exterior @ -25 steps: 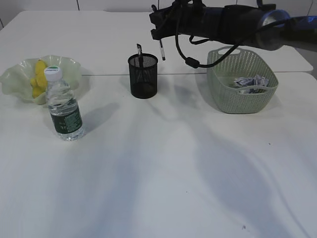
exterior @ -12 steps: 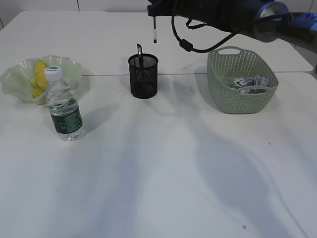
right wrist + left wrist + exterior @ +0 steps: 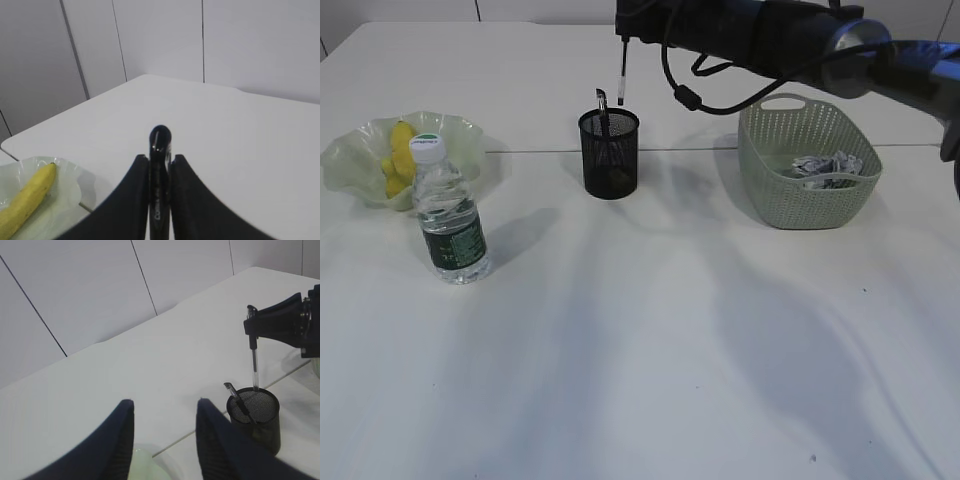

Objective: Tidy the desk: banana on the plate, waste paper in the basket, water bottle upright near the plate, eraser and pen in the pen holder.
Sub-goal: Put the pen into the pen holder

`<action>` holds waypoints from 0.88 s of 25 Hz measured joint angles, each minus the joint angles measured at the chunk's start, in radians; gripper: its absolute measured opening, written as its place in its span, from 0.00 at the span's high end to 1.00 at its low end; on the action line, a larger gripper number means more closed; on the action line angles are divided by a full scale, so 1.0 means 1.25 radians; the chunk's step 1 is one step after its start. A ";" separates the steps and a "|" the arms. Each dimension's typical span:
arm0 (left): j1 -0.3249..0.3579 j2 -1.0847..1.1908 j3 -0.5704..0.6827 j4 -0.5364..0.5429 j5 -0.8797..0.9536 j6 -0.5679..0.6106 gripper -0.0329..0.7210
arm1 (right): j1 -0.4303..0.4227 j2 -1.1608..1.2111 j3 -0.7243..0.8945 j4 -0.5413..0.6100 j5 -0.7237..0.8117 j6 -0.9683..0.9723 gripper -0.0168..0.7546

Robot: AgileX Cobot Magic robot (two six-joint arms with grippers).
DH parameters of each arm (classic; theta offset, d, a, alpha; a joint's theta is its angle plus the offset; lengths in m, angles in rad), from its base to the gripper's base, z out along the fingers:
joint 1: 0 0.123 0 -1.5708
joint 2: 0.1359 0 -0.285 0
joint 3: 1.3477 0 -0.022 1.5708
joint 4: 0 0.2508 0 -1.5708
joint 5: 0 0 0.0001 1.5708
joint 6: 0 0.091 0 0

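Gripping a pen (image 3: 621, 84), the right end effector (image 3: 623, 30) hangs over the pen holder (image 3: 609, 153).

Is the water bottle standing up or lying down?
Standing up. The water bottle rests on its base on the desk, white cap on top, just in front of the plate.

A white table (image 3: 650, 350) fills nearly the whole scene, with a thin seam running left to right across its far half. Beyond its far edge stands a pale grey panelled wall (image 3: 75, 285) with dark vertical joints. Light is soft, shadows faint.
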 joint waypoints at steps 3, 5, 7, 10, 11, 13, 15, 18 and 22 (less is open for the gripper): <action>0.000 0.001 0.000 0.000 0.000 0.000 0.58 | 0.000 0.021 0.000 0.000 0.000 0.000 0.86; 0.000 0.003 0.000 0.000 0.000 0.000 0.58 | 0.000 0.034 0.000 0.000 0.000 0.000 0.86; 0.000 0.006 0.000 0.000 0.000 0.000 0.58 | 0.000 0.042 0.000 0.000 0.000 0.000 0.86; 0.000 0.017 0.000 0.000 0.000 0.000 0.58 | 0.000 0.047 0.000 0.000 -0.013 0.000 0.86; 0.000 0.019 0.000 0.000 0.000 0.000 0.58 | 0.000 0.050 0.000 0.000 -0.014 0.000 0.86; 0.000 0.023 0.000 0.000 0.000 0.000 0.58 | 0.000 0.057 0.000 0.002 -0.016 0.000 0.86; 0.000 0.025 0.000 0.000 -0.002 0.000 0.58 | 0.000 0.068 0.000 0.002 -0.016 0.000 0.86; 0.000 0.026 0.000 0.000 -0.007 0.000 0.58 | 0.000 0.077 0.000 0.002 -0.018 0.001 0.85; 0.000 0.026 0.000 0.000 -0.019 0.000 0.58 | 0.000 0.080 0.000 0.002 -0.019 0.001 0.85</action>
